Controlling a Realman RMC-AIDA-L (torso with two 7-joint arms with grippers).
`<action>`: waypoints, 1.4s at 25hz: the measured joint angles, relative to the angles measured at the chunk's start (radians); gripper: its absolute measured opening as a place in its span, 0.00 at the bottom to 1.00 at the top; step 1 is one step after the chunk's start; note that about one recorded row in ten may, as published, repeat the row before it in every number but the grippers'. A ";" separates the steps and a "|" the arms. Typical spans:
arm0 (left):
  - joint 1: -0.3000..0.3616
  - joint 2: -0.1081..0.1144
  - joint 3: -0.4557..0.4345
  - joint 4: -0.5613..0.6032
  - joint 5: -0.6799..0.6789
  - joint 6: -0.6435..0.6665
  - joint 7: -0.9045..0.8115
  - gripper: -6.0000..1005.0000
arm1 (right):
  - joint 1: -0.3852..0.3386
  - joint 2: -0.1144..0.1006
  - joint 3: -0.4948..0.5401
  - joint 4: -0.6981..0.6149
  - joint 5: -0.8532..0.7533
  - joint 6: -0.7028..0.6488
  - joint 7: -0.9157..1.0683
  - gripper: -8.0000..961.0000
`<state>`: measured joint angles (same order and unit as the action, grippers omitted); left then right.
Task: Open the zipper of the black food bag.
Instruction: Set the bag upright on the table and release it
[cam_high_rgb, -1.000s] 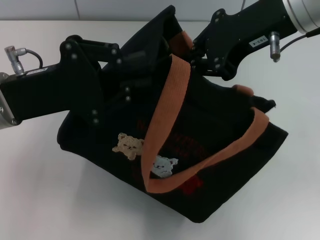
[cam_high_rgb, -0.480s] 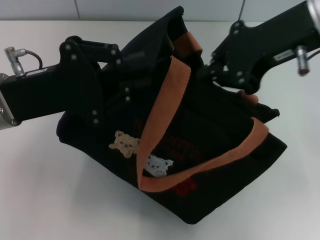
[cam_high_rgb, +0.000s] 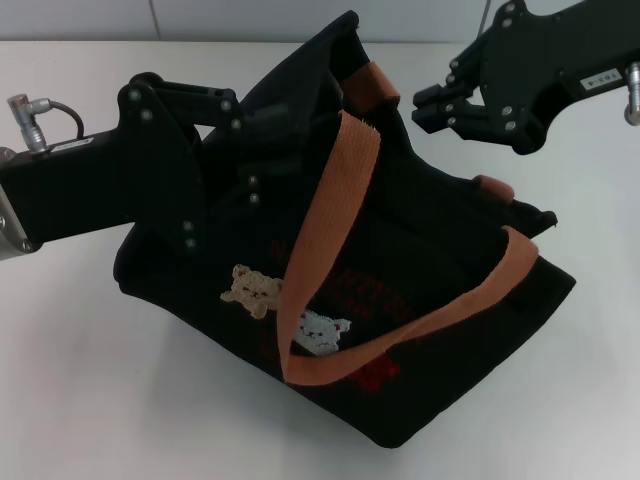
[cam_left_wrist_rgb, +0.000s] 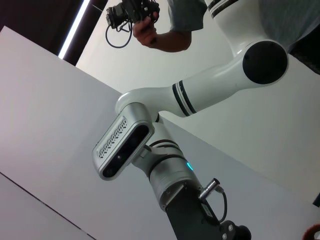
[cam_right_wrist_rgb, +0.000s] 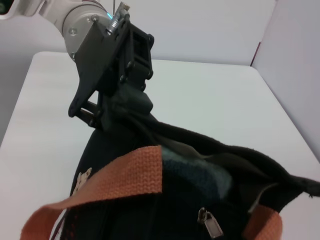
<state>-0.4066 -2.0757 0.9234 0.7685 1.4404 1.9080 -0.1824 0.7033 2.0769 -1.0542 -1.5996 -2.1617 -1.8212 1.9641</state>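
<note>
The soft black fabric food bag (cam_high_rgb: 400, 300) with orange-brown webbing handles (cam_high_rgb: 330, 240) lies tilted on the white worktop (cam_high_rgb: 80, 380), in the middle of the scene, with its embroidered bears (cam_high_rgb: 255, 290) facing the near side. Its far-left upper corner is lifted up. In the right wrist view the mouth of the bag gapes along the far edge and shows an olive-green lining (cam_right_wrist_rgb: 215, 175), and a small metal zipper pull (cam_right_wrist_rgb: 210, 223) hangs loose on the near part of the opening.

The left gripper (cam_high_rgb: 255, 125) is at the raised far-left corner, and its fingers are closed on the black fabric there, as the right wrist view shows. The right gripper (cam_high_rgb: 435, 108) hangs in the air just beyond the far-right side of the bag, apart from it. Its fingers seem close together and hold nothing.

The zipper looks at least partly open, but how far it runs I cannot tell. From here some things could go wrong. The pull is small and lies flat against soft cloth, so the right fingers may pinch fabric or the handle webbing in place of the metal tab. The bag is held by only one corner; if the fabric slips from the left fingers, the bag would drop and the zipper line would lose its tension. A hard pull could also drag the whole bag over the smooth worktop.
</note>
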 joint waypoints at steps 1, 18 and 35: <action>-0.001 0.000 0.000 0.000 0.000 0.000 0.000 0.20 | 0.002 0.000 -0.003 0.001 0.000 0.004 -0.011 0.04; -0.006 0.000 0.000 0.002 0.000 0.000 0.000 0.20 | 0.024 0.003 -0.128 0.049 -0.007 0.109 -0.089 0.35; -0.012 0.000 0.009 0.002 0.000 0.003 0.000 0.20 | 0.005 0.007 -0.215 0.045 0.000 0.167 -0.162 0.46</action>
<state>-0.4184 -2.0754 0.9328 0.7701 1.4404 1.9113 -0.1826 0.7085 2.0835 -1.2695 -1.5544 -2.1617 -1.6540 1.8023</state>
